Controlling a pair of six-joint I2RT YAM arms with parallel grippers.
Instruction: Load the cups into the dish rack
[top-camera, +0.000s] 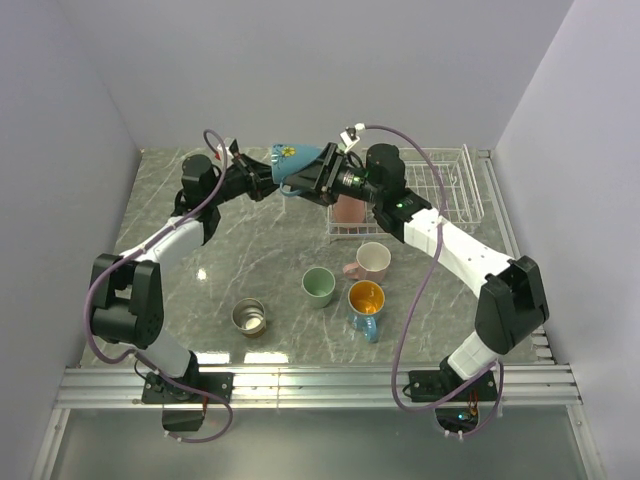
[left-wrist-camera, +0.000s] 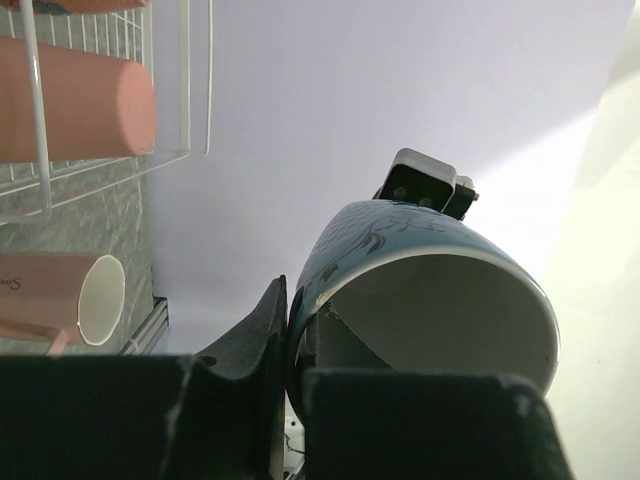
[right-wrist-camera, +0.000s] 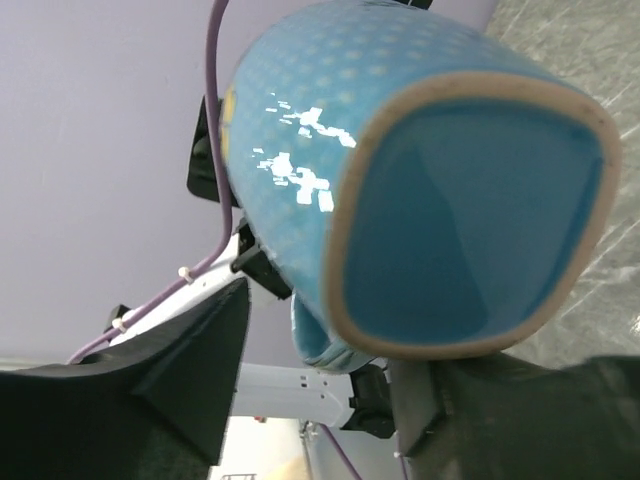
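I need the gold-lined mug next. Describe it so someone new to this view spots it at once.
Start at the white rack at the table's far right and come toward the near edge to three cups grouped on the marble. The mug is the nearest of them, just right of the mint cup. Only it is blue outside and shiny orange-gold inside.

The left gripper (left-wrist-camera: 295, 350) pinches the rim of a blue mug (left-wrist-camera: 400, 250), one dark finger outside the wall and one inside the white interior, with the mouth facing the camera. Just behind the mug's upper edge sits the other arm's wrist camera. Up and left of the mug is the white wire dish rack (left-wrist-camera: 190, 80) with a salmon cup (left-wrist-camera: 70, 110) lying in it. Directly left of the mug, a pale pink cup (left-wrist-camera: 60, 290) is on the grey marble table (left-wrist-camera: 90, 215)
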